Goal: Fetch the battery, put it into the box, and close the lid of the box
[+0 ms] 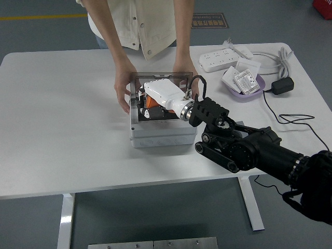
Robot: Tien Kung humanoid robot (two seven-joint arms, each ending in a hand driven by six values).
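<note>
Head view: a white table fills most of the picture. Near its middle sits a grey box with its top open. The clear lid stands up at the back of the box.

The robot's right arm comes in from the lower right. Its white right hand reaches down into the open box. An orange and black thing, likely the battery, shows just under the hand, inside the box. The hand covers most of it, and I cannot tell if the fingers are curled around it or loose.

A person stands at the far side of the table. The person's one hand rests on the left side of the box. The person's other hand is at the back right corner, by the lid.

To the right, well apart from the box, lie a white power strip, a purple dish with small white packs in it, and a black plug with a cord.
</note>
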